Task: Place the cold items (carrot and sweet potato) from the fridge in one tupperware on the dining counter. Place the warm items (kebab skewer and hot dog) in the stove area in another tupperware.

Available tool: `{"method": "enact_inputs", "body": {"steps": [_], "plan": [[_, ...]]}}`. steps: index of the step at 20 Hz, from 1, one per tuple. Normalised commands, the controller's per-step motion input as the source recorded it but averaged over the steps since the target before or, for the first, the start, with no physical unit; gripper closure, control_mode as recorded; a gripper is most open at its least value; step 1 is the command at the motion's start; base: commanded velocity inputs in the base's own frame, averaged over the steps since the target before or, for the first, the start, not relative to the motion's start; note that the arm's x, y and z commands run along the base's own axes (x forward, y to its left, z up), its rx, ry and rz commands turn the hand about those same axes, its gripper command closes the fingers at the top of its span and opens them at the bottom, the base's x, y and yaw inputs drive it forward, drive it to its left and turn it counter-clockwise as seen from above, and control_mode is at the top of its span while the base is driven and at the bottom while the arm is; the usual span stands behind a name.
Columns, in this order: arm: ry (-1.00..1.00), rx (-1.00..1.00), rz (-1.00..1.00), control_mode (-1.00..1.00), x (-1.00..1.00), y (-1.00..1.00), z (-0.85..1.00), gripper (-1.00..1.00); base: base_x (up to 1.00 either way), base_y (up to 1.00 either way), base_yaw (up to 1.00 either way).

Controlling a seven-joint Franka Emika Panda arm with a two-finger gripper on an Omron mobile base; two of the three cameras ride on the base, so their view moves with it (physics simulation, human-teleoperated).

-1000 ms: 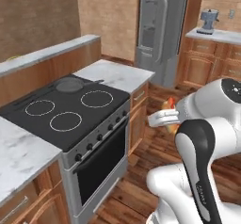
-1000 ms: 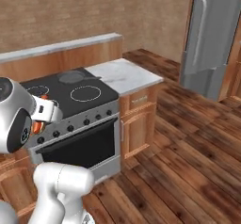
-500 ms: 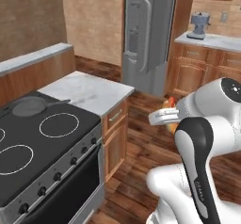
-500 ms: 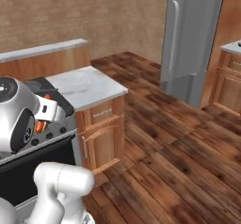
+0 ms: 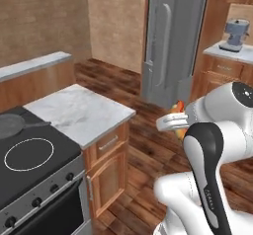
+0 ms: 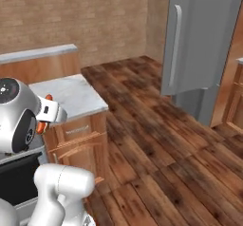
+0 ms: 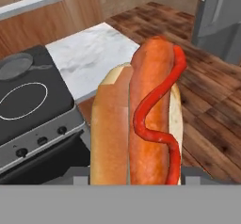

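Hot dog [image 7: 141, 119] in bun, ketchup squiggle, upright, held above floor

A hot dog [image 7: 139, 124] with a red squiggle of sauce stands close up between the finger tips, above a black stove [image 7: 33, 110], a marble counter [image 7: 92, 53] and wooden floor [image 7: 212, 105].

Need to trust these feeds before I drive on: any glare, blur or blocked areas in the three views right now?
Hand view: the hot dog sits close to the lens, soft-edged, blocking the centre; the stove behind reads evenly lit. Left base view: flat light, no glare, the arm covers the lower right; the fridge is clear. Right base view: slightly coarse, a soft sheen on the fridge door.
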Motion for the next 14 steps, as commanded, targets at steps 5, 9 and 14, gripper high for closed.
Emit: {"method": "enact_inputs", "body": {"steps": [5, 9, 14], "plan": [[0.00, 0.00, 0.00, 1.00, 0.00, 0.00, 0.00, 1.00, 0.82, -0.69, 0.35], [0.00, 0.00, 0.00, 1.00, 0.00, 0.00, 0.00, 1.00, 0.80, -0.69, 0.35], [0.00, 0.00, 0.00, 1.00, 0.00, 0.00, 0.00, 1.00, 0.82, -0.66, 0.35]]}}
